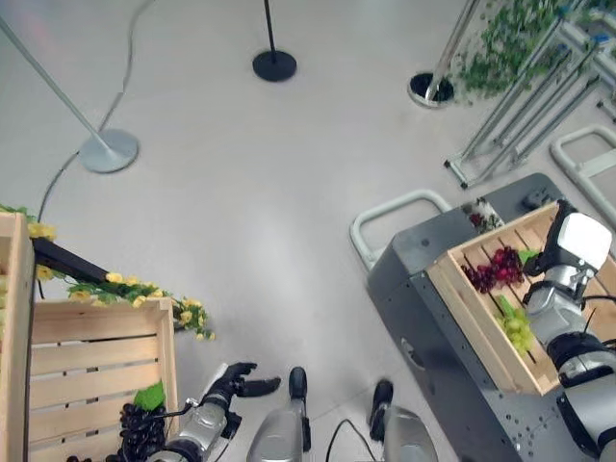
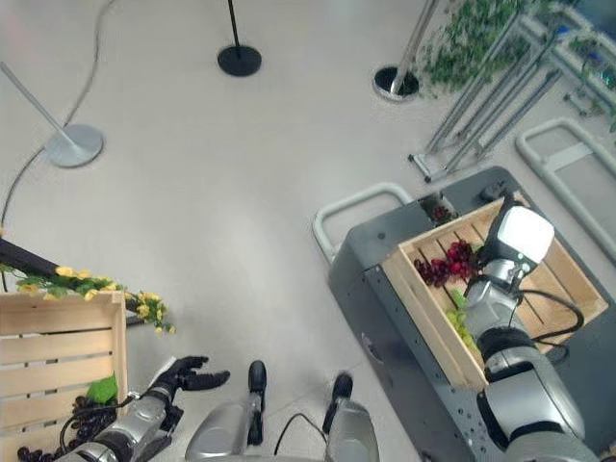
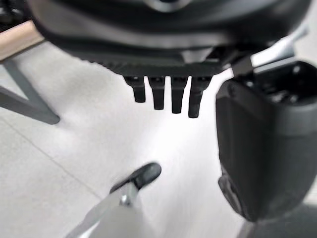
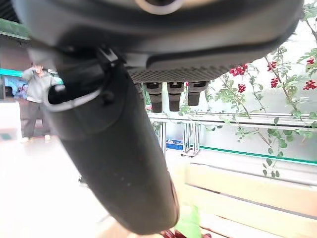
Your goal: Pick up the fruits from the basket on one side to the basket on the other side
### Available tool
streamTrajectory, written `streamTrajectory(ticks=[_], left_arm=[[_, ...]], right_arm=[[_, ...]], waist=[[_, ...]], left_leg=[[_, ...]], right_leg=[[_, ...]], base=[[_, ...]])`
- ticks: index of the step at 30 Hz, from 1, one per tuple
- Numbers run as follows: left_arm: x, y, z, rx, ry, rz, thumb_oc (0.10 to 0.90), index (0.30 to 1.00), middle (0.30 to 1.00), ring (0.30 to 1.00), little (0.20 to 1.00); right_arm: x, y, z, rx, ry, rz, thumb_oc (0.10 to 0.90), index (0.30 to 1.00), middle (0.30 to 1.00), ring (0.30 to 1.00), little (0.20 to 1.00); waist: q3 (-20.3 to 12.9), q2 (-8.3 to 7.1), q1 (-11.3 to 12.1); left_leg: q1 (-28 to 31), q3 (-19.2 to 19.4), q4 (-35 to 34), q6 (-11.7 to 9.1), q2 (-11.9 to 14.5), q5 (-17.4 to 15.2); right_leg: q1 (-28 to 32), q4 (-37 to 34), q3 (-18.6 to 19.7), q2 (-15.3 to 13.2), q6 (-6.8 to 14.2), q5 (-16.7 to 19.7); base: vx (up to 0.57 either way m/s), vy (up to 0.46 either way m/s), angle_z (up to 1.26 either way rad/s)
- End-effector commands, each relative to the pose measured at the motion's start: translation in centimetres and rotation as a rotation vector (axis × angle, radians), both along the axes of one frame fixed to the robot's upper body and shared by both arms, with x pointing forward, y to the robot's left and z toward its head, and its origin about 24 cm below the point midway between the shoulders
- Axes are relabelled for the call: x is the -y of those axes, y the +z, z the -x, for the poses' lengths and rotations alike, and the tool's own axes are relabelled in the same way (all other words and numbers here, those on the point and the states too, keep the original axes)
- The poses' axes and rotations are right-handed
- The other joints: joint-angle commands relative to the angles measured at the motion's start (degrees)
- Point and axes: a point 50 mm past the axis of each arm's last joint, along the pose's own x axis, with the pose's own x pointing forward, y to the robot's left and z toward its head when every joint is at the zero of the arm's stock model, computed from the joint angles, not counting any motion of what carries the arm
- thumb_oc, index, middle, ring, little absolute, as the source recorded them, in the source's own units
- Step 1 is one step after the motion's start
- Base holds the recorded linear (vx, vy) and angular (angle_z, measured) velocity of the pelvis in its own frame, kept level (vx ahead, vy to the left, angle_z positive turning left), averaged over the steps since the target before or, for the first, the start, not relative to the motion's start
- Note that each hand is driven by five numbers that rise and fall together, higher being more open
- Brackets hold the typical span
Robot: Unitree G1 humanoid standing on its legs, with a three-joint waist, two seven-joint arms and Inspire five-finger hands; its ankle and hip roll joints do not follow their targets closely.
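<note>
Two crates on my head views. Left crate (image 1: 96, 371): dark grapes (image 1: 142, 428) in its near corner, yellow flowers (image 1: 144, 289) along its far edge. Right crate (image 1: 500, 289) on a grey cart (image 1: 433, 385): red grapes (image 1: 493, 268) and green grapes (image 1: 518, 329) inside. Left hand (image 1: 236, 383) hangs over the floor beside the left crate, fingers spread, holding nothing. Right hand (image 1: 568, 245) sits over the right crate by the red grapes.

Left wrist view: fingers (image 3: 166, 96) straight, nothing between them.

Right wrist view: fingers (image 4: 173, 94) extended, thumb (image 4: 119, 163) clear of them, nothing held; crate slats (image 4: 247, 198) below.
</note>
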Motion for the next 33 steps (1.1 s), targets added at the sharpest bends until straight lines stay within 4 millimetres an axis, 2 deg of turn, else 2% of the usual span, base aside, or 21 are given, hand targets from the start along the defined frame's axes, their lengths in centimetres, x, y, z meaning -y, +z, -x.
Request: streamTrajectory(ticks=[1, 4, 6, 10, 19, 25, 28, 29, 33], left_arm=[[0.7, 2.3, -2.8, 0.183, -0.006, -0.006, 0.8, 0.9, 0.9, 0.9, 0.9], [1.6, 3.2, -4.0, 0.231, -0.09, 0.003, 0.8, 0.9, 0.9, 0.9, 0.9], [1.9, 3.4, -4.2, 0.24, -0.097, 0.02, 0.8, 0.9, 0.9, 0.9, 0.9], [2.8, 3.5, -4.6, 0.25, -0.139, 0.062, 0.8, 0.9, 0.9, 0.9, 0.9], [5.2, 4.6, -5.5, 0.334, -0.178, 0.255, 0.8, 0.9, 0.9, 0.9, 0.9], [5.4, 4.6, -5.0, 0.364, -0.107, 0.373, 0.8, 0.9, 0.9, 0.9, 0.9], [5.2, 4.7, -5.0, 0.384, -0.066, 0.434, 0.8, 0.9, 0.9, 0.9, 0.9], [5.2, 4.8, -4.9, 0.387, -0.054, 0.458, 0.8, 0.9, 0.9, 0.9, 0.9], [5.1, 5.1, -4.7, 0.411, -0.044, 0.5, 0.8, 0.9, 0.9, 0.9, 0.9]], right_arm=[[2.1, 8.0, -0.8, 0.116, -0.002, 0.221, 0.8, 0.9, 0.9, 0.9, 0.9], [2.6, 9.0, -0.8, 0.099, -0.028, 0.217, 0.8, 0.9, 0.9, 0.9, 0.9], [2.9, 9.2, -0.7, 0.096, -0.044, 0.207, 0.8, 0.9, 0.9, 0.9, 0.9], [3.2, 9.4, -0.6, 0.085, -0.052, 0.193, 0.8, 0.9, 0.9, 0.9, 0.9], [3.8, 12.8, -1.0, 0.12, -0.082, 0.184, 0.8, 0.9, 0.9, 0.9, 0.9], [4.6, 12.8, -0.6, 0.112, -0.116, 0.139, 0.8, 0.9, 0.9, 0.9, 0.9], [4.5, 13.5, -0.7, 0.092, -0.1, 0.178, 0.8, 0.9, 0.9, 0.9, 0.9], [4.4, 13.8, -0.7, 0.079, -0.092, 0.2, 0.8, 0.9, 0.9, 0.9, 0.9], [4.2, 14.6, -0.9, 0.036, -0.051, 0.245, 0.8, 0.9, 0.9, 0.9, 0.9]], waist=[[0.9, 0.31, 1.4], [1.7, -0.02, 1.7], [2.3, 0.33, 1.6], [3.5, 1.48, 1.1], [6.2, 3.92, 0.6], [6.8, 4.99, 0.6], [6.8, 5.59, 0.7], [6.8, 5.98, 0.8], [6.8, 6.61, 0.9]], left_leg=[[-6.1, -3.9, 11.3, -5.4, 4.2, -5.8], [-8.1, -4.5, 11.6, -5.8, 4.1, -5.5], [-8.7, -4.8, 12.3, -5.9, 3.9, -5.8], [-9.4, -5.0, 13.9, -5.4, 3.0, -6.5], [-15.6, -4.2, 22.6, -4.1, 1.9, -9.8], [-17.9, -4.4, 24.3, -3.4, 1.1, -10.7], [-19.8, -4.5, 25.7, -3.2, 0.8, -11.0], [-20.0, -4.8, 26.9, -3.5, 0.8, -12.6], [-22.0, -5.0, 28.3, -3.4, 0.4, -12.9]], right_leg=[[3.1, -1.4, -1.9, 1.8, -0.5, 1.6], [1.8, -1.3, -3.4, 2.0, -0.8, 1.1], [0.8, -0.2, -3.7, 1.9, -0.9, 0.8], [-1.4, 2.2, -3.2, 1.3, -0.9, 0.4], [-9.1, 11.7, -1.9, -0.1, -1.9, -1.9], [-12.7, 15.4, -1.3, -0.5, -2.4, -3.1], [-14.8, 17.2, -1.1, -0.5, -2.9, -3.6], [-15.3, 18.9, -0.7, -0.5, -2.6, -5.2], [-17.4, 20.7, -0.6, -0.5, -3.0, -5.7]], base=[[-0.04, -0.213, 0.2], [-0.06, -0.124, 0.23], [-0.06, -0.009, 0.09], [-0.04, 0.054, -0.01], [-0.04, 0.049, -0.01], [0.0, 0.025, 0.03], [0.02, 0.003, -0.01], [0.06, 0.006, -0.01], [0.02, 0.001, 0.0]])
